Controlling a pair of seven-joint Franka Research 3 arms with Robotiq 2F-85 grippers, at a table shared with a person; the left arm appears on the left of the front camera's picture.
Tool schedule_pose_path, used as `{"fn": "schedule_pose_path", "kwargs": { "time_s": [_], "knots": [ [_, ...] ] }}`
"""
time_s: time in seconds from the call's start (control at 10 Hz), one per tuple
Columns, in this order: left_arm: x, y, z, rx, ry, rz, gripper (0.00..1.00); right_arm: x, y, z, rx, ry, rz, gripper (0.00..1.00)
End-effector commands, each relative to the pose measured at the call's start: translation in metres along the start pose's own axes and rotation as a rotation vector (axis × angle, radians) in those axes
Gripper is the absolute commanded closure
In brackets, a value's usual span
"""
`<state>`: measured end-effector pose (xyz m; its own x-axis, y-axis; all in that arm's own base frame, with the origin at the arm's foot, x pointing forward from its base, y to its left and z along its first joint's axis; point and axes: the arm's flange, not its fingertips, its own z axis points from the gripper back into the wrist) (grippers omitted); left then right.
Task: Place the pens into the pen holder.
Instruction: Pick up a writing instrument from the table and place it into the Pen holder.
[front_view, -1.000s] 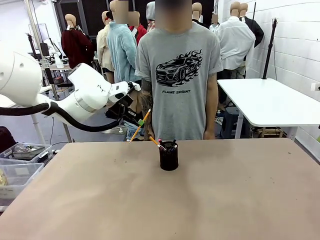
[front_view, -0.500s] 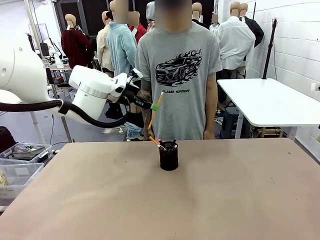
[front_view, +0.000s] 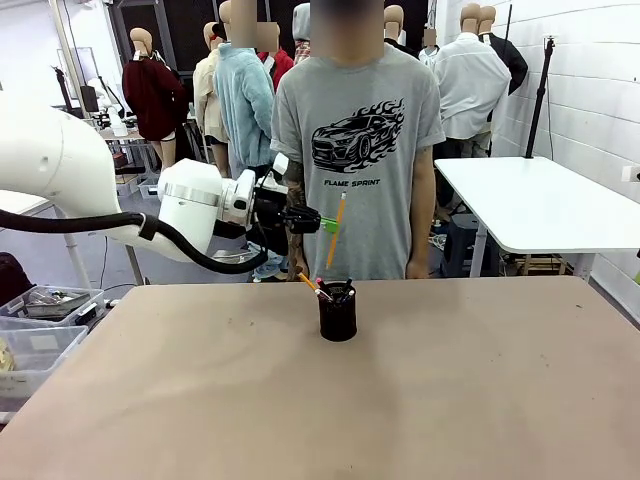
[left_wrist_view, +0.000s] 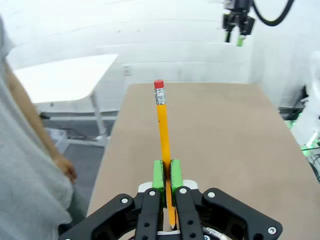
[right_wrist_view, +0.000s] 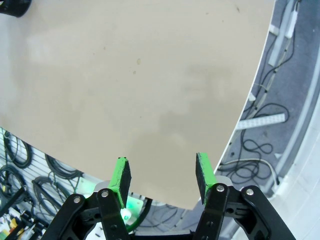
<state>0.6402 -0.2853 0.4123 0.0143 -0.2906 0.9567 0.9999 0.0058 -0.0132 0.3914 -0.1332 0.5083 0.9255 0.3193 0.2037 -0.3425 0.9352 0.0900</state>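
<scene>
Above the pen holder (front_view: 338, 311), left gripper (front_view: 328, 225) jaws clamp the pencil (front_view: 335, 231); right gripper (right_wrist_view: 162, 175) jaws wide. Tilted pencil may strike rim, miss.

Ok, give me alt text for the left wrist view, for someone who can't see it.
The left gripper pinches a yellow-orange pencil between its green pads, red eraser end pointing up. Beyond it lies the brown table, with a person's grey sleeve and hand along the picture's left edge.
</scene>
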Motion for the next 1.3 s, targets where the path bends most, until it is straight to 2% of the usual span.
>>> {"fn": "schedule_pose_path", "kwargs": {
  "time_s": [0.0,0.2,0.3,0.6,1.0,1.2],
  "knots": [
    [-0.002,0.009,-0.005,-0.077,-0.067,-0.049,1.0,-0.001,0.0,-0.004,-0.015,0.0,0.002,0.34],
    [-0.007,0.007,-0.009,-0.211,-0.152,-0.011,1.0,-0.001,0.0,-0.004,-0.015,0.0,0.002,0.34],
    [-0.009,0.005,-0.012,-0.234,-0.144,-0.016,1.0,-0.001,0.0,-0.004,-0.015,0.0,0.002,0.34],
    [-0.025,0.011,-0.032,-0.295,-0.069,-0.014,1.0,-0.001,0.0,-0.004,-0.015,0.0,0.002,0.34],
    [-0.041,0.02,-0.042,-0.288,0.043,-0.026,1.0,-0.001,0.0,-0.004,-0.015,0.0,0.002,0.34],
    [-0.048,0.016,-0.04,-0.296,0.056,-0.025,1.0,-0.001,0.0,-0.004,-0.015,0.0,0.002,0.34]
  ]
}}
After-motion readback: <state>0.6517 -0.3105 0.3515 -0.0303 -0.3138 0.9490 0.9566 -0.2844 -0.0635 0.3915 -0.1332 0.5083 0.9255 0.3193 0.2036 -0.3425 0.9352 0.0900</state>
